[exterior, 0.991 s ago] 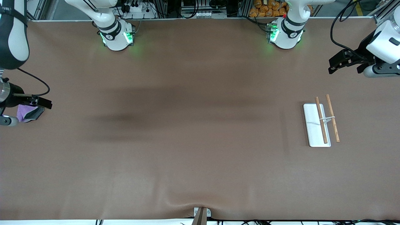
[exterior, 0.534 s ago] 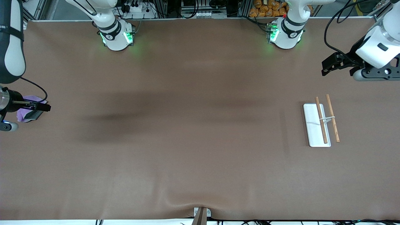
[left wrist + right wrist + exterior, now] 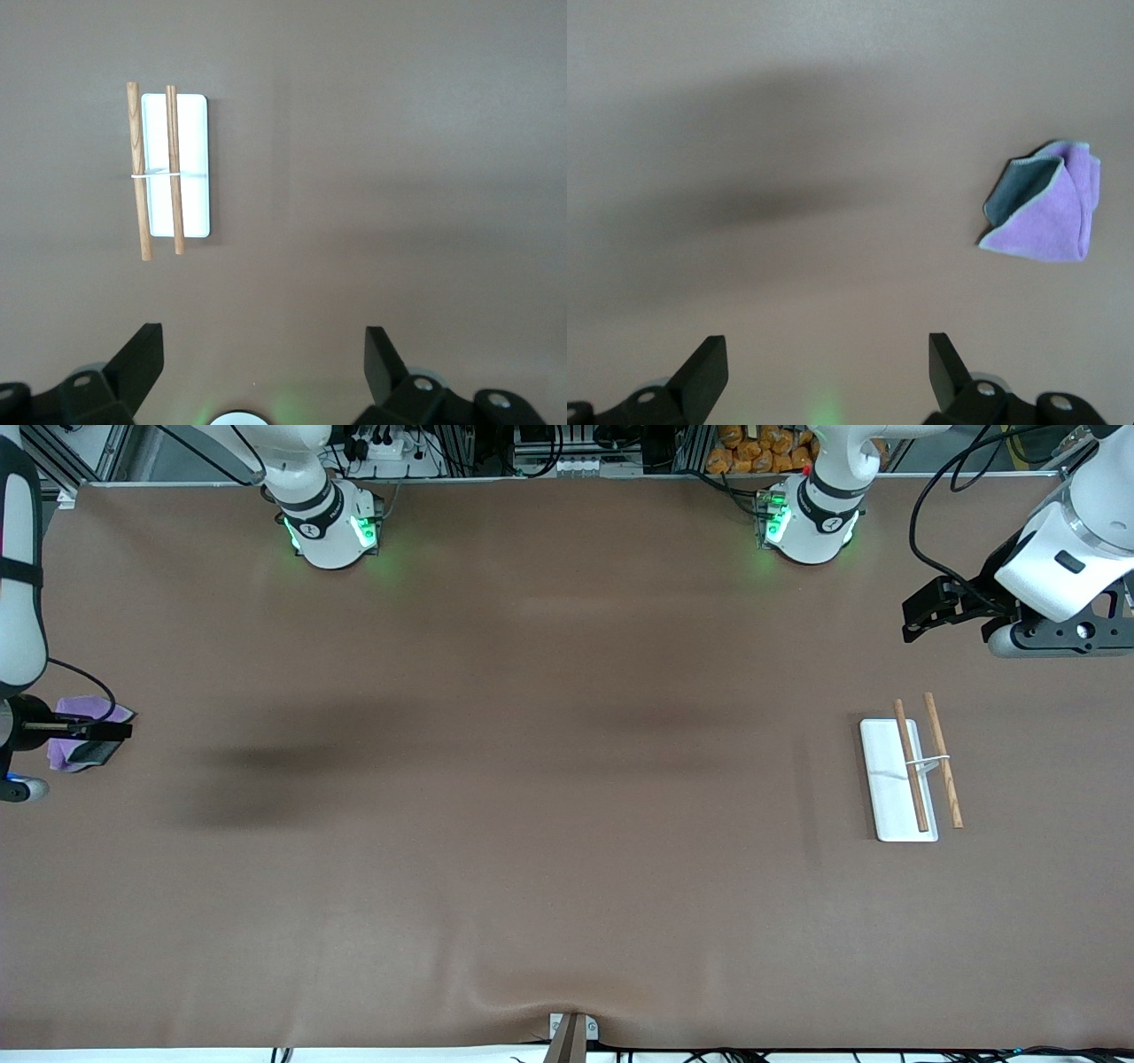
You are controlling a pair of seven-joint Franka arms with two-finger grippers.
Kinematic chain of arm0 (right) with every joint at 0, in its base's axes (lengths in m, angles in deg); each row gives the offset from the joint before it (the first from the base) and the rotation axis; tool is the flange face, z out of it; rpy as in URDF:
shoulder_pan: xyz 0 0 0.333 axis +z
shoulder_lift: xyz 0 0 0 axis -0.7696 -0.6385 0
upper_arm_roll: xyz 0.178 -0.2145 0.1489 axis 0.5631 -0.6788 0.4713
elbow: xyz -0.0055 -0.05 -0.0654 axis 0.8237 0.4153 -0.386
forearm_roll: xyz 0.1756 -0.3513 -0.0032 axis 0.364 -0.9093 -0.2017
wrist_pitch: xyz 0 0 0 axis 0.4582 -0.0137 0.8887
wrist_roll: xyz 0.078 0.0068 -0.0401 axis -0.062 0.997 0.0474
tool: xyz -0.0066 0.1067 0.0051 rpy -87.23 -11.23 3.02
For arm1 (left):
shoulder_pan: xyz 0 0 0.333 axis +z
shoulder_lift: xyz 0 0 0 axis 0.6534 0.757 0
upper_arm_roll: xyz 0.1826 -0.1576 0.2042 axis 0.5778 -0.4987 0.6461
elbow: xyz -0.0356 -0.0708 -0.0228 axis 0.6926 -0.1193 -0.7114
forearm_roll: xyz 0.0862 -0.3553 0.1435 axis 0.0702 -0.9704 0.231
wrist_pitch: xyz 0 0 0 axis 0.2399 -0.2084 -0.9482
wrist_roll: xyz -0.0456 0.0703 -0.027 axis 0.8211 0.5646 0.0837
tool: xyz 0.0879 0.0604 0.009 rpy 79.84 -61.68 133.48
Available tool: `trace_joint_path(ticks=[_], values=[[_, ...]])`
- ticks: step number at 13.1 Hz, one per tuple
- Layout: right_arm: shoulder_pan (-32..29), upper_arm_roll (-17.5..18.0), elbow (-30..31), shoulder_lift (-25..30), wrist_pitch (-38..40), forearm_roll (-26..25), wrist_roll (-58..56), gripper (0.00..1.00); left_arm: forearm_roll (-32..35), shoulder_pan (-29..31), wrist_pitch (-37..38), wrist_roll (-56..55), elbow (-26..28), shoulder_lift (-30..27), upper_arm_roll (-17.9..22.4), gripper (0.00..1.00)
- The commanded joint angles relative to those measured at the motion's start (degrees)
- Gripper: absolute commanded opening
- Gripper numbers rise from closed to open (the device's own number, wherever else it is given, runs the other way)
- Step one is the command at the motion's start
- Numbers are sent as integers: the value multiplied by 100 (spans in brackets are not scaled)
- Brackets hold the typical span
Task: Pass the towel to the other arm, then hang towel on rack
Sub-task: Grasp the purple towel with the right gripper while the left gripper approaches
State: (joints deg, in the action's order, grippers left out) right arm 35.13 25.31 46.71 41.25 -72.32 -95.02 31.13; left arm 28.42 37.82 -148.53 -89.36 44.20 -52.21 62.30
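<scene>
The towel (image 3: 78, 710), purple with a grey underside, lies crumpled on the table at the right arm's end. In the front view my right gripper (image 3: 122, 732) hangs over it, open and holding nothing. In the right wrist view the towel (image 3: 1050, 212) lies off to one side of the open gripper (image 3: 828, 372), not between its fingers. The rack (image 3: 889, 784), a white flat base with two brown rods and a white crosspiece, stands at the left arm's end. My left gripper (image 3: 917, 615) is open over bare table near the rack (image 3: 190, 168); its own view shows this gripper (image 3: 263, 363) empty.
A brown cloth (image 3: 549, 779) covers the whole table, with a wrinkle at its front edge by a small clamp (image 3: 571, 1032). Both arm bases (image 3: 330, 522) stand along the table's back edge. Cables and boxes lie off the table past the bases.
My right gripper has come down lower over the towel. My left gripper has barely moved. Both stayed open.
</scene>
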Motion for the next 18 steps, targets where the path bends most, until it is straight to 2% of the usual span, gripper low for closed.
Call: trace_joint_path(ticks=[1, 7, 10, 14, 18], values=[[-335, 82, -33, -248, -171, 33, -536, 100, -21, 16, -126, -221, 44, 35, -65, 100], [-686, 74, -33, -661, -821, -46, -845, 100, -21, -36, -214, -598, 44, 228, -179, 100], [-836, 74, -24, -899, -980, -55, -1214, 100, -4, -141, -214, -1038, 44, 430, -355, 100], [-1161, 65, -59, -1259, -1262, -98, -1995, 100, 14, -265, -223, -1267, 44, 606, -382, 100], [-1346, 74, -86, -1391, -1560, -985, -2146, 100, 14, -318, -223, -1996, 17, 685, -671, 100]])
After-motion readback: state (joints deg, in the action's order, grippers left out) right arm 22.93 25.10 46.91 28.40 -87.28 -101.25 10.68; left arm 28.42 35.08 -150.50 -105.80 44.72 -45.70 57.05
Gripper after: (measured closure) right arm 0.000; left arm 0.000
